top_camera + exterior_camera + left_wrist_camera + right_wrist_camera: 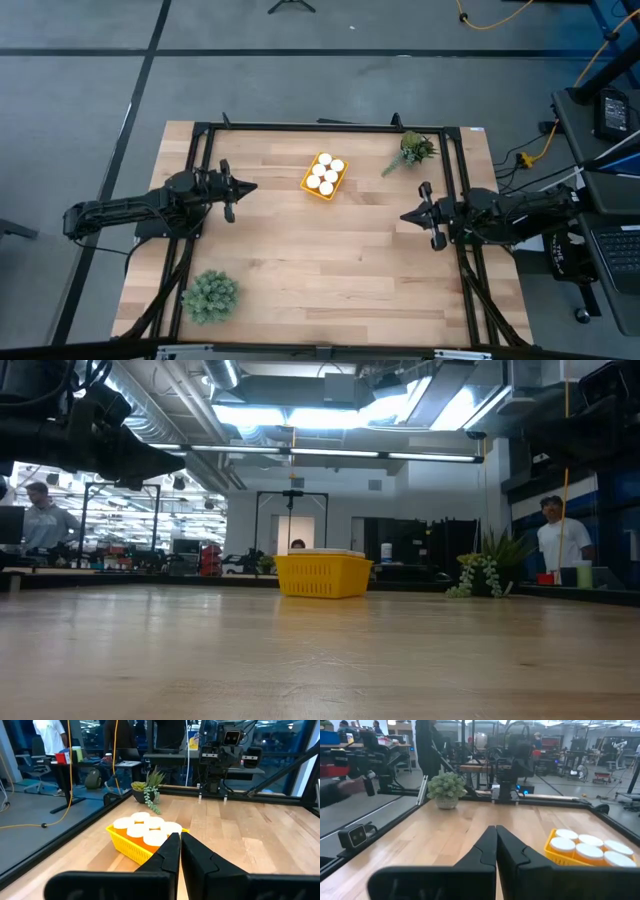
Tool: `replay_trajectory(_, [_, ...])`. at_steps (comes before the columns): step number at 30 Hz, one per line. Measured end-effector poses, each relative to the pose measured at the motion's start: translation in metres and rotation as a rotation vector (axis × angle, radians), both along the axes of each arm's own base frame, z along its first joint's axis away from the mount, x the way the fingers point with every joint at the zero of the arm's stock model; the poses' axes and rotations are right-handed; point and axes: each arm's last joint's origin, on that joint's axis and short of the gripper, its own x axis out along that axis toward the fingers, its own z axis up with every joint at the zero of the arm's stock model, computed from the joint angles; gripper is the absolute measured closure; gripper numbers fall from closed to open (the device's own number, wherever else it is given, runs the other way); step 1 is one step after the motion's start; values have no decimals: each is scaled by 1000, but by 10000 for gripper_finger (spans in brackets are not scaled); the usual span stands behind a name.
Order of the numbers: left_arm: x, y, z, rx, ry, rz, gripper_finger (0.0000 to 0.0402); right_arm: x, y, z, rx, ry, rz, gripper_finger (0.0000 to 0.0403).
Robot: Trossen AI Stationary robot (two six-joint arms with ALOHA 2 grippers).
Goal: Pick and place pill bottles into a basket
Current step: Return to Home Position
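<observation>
The yellow basket (324,177) stands on its base on the table's far middle, with several white-capped pill bottles (325,176) upright inside it. It also shows in the low view (322,574), the left wrist view (131,846) and the right wrist view (555,851). My left gripper (250,187) hovers shut and empty at the table's left side, pointing toward the basket. My right gripper (404,216) hovers shut and empty at the right side, pointing left. Both are apart from the basket.
A round green plant (210,295) stands near the table's near left corner. A trailing green plant (410,152) stands at the far right. A black frame (330,127) runs along the table's far and side edges. People stand in the room beyond.
</observation>
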Motion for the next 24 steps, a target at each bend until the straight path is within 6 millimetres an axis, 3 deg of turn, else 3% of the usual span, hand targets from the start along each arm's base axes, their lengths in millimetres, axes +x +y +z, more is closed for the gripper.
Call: replay_trajectory(24, [0, 0, 0, 1, 0, 0, 395, 0, 0, -5, 46, 55, 0, 380])
